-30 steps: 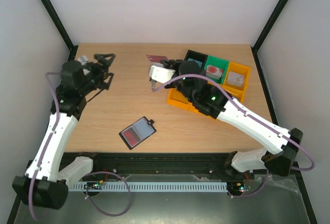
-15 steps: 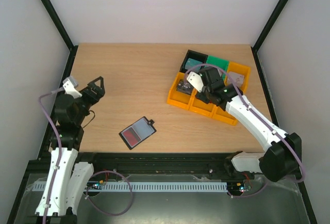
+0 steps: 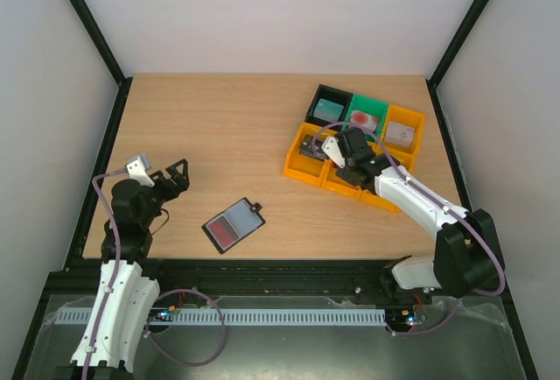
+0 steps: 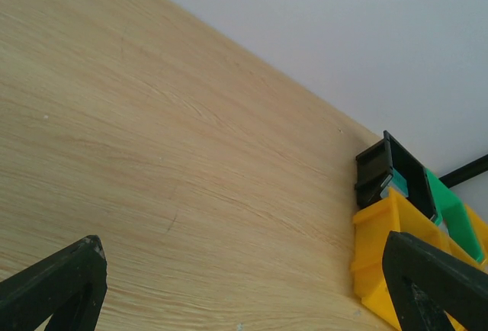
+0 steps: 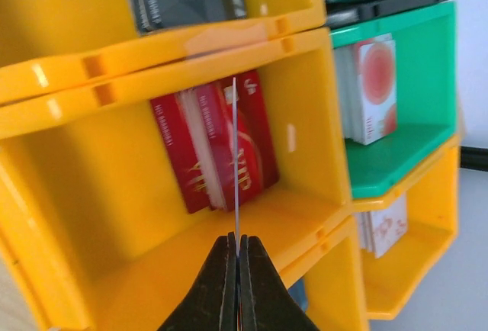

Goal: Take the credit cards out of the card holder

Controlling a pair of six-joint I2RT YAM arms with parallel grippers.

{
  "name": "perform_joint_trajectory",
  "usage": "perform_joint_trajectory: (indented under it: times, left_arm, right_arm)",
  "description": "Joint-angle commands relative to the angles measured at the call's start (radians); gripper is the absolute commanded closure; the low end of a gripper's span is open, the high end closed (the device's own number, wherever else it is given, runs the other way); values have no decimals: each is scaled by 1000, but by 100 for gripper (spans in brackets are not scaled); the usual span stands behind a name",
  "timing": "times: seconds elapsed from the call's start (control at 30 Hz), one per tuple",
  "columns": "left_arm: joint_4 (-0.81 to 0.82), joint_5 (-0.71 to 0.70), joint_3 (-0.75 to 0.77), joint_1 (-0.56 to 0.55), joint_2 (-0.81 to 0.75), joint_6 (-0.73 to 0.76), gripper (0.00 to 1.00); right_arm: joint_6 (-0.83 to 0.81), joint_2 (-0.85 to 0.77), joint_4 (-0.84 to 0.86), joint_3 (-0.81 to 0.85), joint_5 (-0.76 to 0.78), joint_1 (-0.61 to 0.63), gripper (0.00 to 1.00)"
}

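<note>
My right tool (image 5: 236, 270) is clenched on a thin plastic credit card (image 5: 235, 117) (edge-on, colour unclear) over the yellow plastic bin (image 5: 305, 140); I should lower it before releasing. My left tool (image 4: 242, 270) gapes. The black folding card holder (image 3: 234, 225) lies open on the counter (image 3: 219, 126).

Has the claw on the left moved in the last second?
Yes. The left gripper pulled back from the far side toward the near edge, nearer the black wallet.

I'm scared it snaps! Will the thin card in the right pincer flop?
Probably not: the card stands straight above the shut right pincer, no droop. Likely light, being so thin. Possibly slippery; the red cards behind look glossy.
</note>
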Motion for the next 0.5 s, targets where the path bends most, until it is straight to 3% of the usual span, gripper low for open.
perform_joint_trajectory:
  times: [0.0,0.47]
  left_arm:
    - [51,4,-18,5,-7,29,1]
    - [29,-16,-13,8,-3,35,1]
  right_arm:
    - [-74,25,151,-4,101,-9,99]
    - [-127,229,276,35,125,-77,98]
